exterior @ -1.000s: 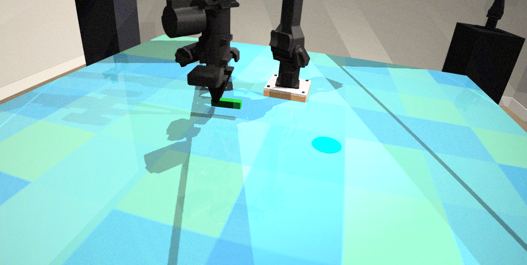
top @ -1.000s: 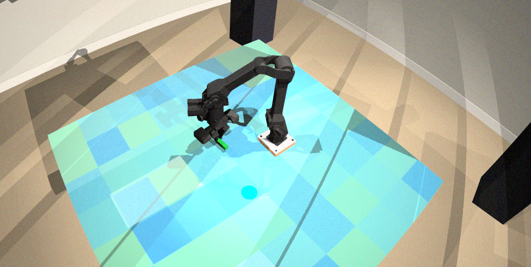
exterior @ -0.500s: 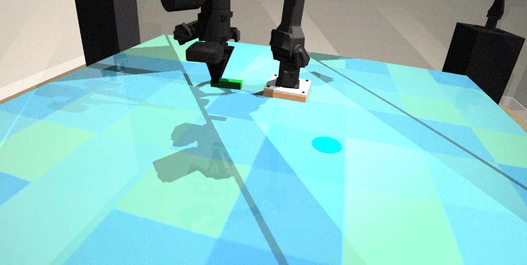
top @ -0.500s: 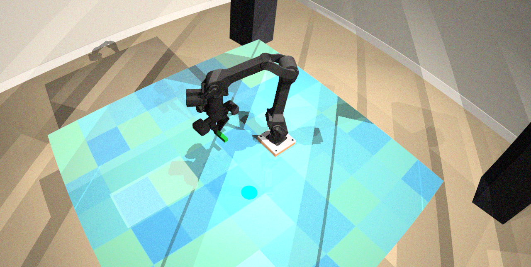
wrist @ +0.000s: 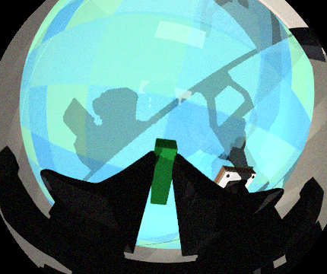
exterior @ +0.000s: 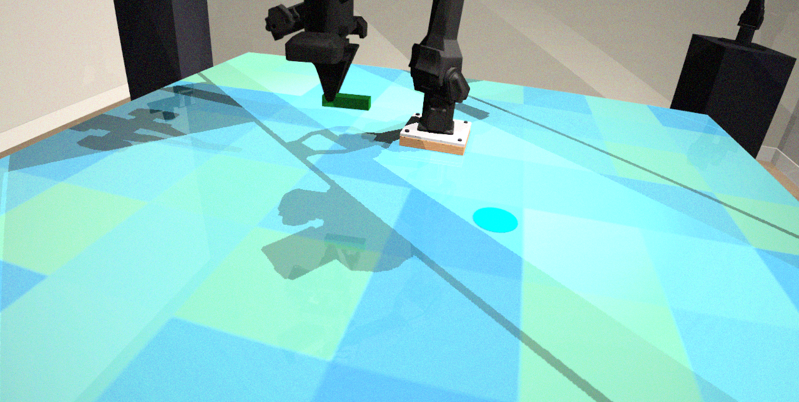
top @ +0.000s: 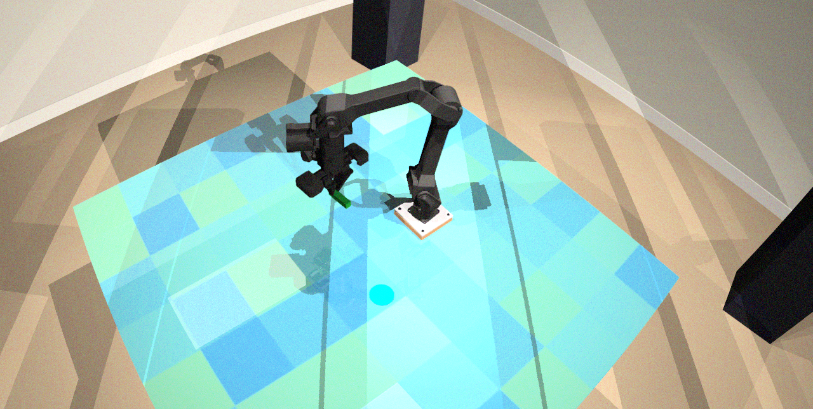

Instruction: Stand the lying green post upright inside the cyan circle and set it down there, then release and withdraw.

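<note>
Checkered blue-and-green tabletop point(top: 249, 361) point(exterior: 251, 299) point(wrist: 133, 49), pale walls behind; green post held in my claw, off the surface.

Observed: my black parallel-jaw claw point(top: 336, 188) point(exterior: 330, 98) point(wrist: 165, 154) points down, its fingers closed on the rectangular, dark-green post point(top: 342, 199) point(exterior: 351, 102) point(wrist: 163, 179). Grip is near one end; the rest of the post sticks out to one side. Post orientation: roughly level, not upright. It hangs above the tabletop. The flat, round cyan circle point(top: 381, 295) point(exterior: 495, 220) lies well apart from the post, with nothing standing on it. My white-topped base plate with wood-coloured sides point(top: 422, 232) point(exterior: 432, 144) point(wrist: 220, 176) sits on the tabletop, behind both post and circle in depth in the exterior view.
</note>
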`<state>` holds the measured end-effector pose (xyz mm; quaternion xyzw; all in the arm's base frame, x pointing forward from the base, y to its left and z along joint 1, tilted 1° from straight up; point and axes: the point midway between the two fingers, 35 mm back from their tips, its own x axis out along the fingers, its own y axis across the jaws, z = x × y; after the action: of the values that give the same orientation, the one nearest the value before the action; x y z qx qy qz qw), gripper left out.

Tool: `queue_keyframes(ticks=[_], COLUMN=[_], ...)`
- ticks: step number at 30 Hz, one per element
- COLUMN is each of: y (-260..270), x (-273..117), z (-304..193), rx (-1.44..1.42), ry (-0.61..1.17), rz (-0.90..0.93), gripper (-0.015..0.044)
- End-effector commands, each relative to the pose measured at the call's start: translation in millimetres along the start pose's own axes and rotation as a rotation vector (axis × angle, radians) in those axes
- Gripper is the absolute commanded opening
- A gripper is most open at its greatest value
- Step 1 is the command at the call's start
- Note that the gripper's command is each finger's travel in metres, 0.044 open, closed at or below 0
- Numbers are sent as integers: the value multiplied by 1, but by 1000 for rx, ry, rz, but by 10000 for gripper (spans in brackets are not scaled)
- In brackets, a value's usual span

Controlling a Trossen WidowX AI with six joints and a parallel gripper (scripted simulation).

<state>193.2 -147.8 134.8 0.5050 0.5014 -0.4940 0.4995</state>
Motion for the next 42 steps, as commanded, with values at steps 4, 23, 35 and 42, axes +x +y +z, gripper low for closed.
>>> queue_keyframes(ticks=[4, 23, 35, 42], y=[12, 45, 60, 66], x=[-6, -11, -14, -16], z=[-10, -57, -91, -113], rx=[-168, -766, -1144, -1364], ry=[-9, -9, -9, -9], rz=[7, 9, 11, 13], gripper=[23, 23, 23, 23])
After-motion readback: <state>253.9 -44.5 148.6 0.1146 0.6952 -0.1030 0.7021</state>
